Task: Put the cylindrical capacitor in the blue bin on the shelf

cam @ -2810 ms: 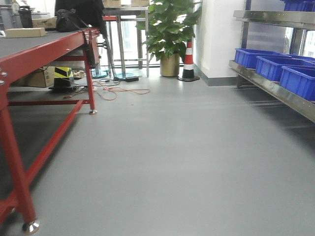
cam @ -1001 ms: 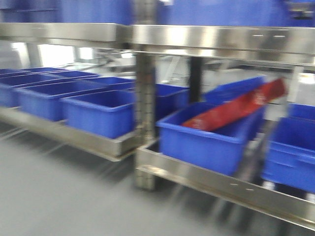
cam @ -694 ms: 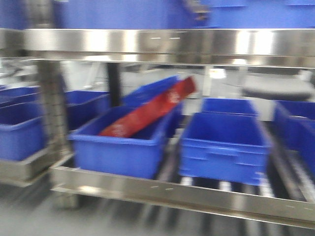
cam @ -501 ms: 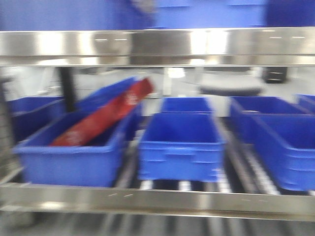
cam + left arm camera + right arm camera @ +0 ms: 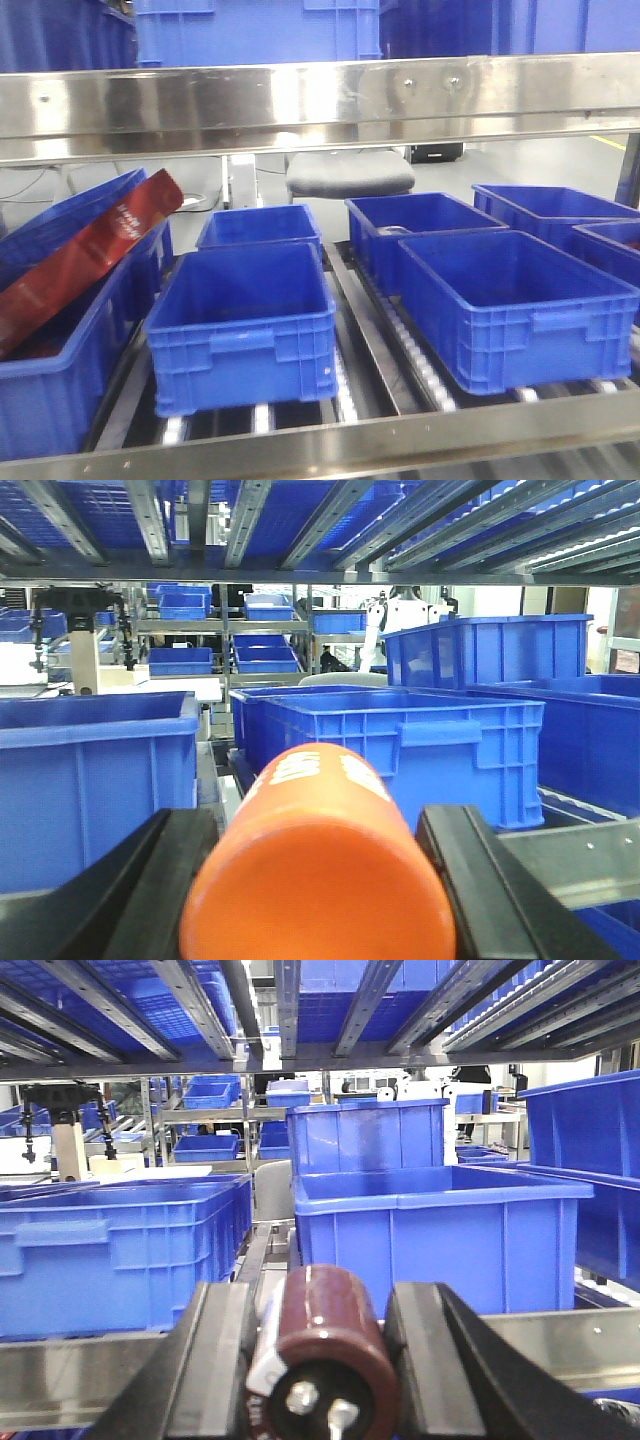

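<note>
The cylindrical capacitor point(image 5: 326, 1348), dark brown with two metal terminals facing the camera, lies between the black fingers of my right gripper point(image 5: 322, 1332), which is shut on it. It is held just in front of the shelf's steel front rail point(image 5: 80, 1365), level with a blue bin point(image 5: 430, 1230). My left gripper point(image 5: 315, 880) is shut on an orange cylinder point(image 5: 318, 865) with white lettering. In the front view the shelf point(image 5: 320, 95) fills the frame, with open blue bins point(image 5: 245, 320) on its lower level. Neither gripper shows there.
A red packet point(image 5: 90, 250) leans in the left bin. More blue bins point(image 5: 510, 300) sit to the right and on the upper level point(image 5: 255, 30). Roller tracks point(image 5: 410, 360) run between the bins. A grey chair point(image 5: 350, 175) stands behind the shelf.
The front view has swung from the aisle with the red table to face the shelf. The bin with the red packet slid from right to left, and the blur has cleared.
</note>
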{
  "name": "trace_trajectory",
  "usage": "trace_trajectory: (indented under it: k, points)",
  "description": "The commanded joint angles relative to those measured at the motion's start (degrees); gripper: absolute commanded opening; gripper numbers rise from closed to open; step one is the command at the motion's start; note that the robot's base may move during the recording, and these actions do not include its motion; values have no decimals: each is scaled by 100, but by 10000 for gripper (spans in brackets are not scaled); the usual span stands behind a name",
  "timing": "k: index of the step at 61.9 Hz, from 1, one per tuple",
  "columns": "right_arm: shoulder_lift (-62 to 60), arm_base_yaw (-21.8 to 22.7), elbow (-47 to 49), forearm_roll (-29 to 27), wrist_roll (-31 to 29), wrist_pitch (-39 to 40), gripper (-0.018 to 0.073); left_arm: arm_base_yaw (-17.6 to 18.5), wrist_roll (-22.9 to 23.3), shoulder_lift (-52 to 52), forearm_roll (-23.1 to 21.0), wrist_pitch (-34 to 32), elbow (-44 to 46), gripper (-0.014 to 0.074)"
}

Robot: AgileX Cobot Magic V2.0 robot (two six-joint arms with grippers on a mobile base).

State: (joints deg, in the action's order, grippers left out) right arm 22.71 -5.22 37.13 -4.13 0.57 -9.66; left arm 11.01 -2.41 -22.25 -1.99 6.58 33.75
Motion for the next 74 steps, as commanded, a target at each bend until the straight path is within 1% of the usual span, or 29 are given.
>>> trace_trajectory:
  k: [1,74]
  points:
    - [-5,6,2,34,-14,159,-163,23,-20,10,19,-151,19,-111]
    - [-5,6,2,34,-14,159,-163,23,-20,10,19,-151,19,-111]
